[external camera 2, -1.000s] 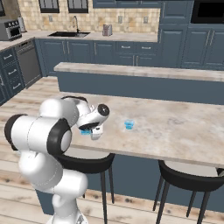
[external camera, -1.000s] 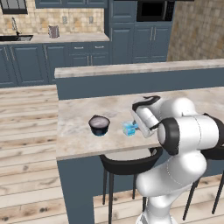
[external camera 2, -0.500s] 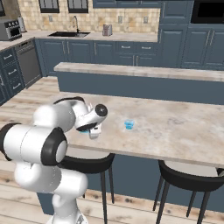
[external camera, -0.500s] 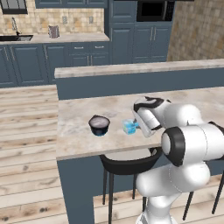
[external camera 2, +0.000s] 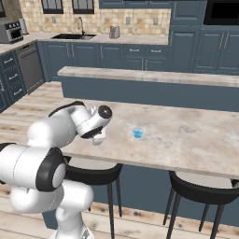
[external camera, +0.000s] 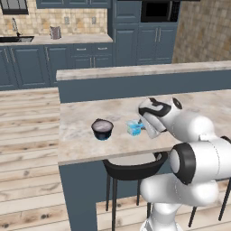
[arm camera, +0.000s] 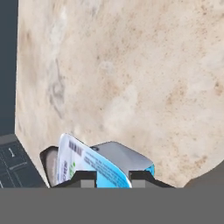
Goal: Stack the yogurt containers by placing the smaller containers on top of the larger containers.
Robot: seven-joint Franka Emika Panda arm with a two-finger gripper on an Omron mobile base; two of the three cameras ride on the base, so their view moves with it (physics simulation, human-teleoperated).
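While arm hides tool (external camera: 145, 127), cup (external camera: 133, 127) partly covered

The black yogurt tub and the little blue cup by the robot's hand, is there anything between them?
No. In the left base view, just bare marble counter lies between the dark tub and the blue cup.

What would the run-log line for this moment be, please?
gripper: at light-blue cup, grasp unclear | dark tub: nothing stacked on it | smaller cup: on counter
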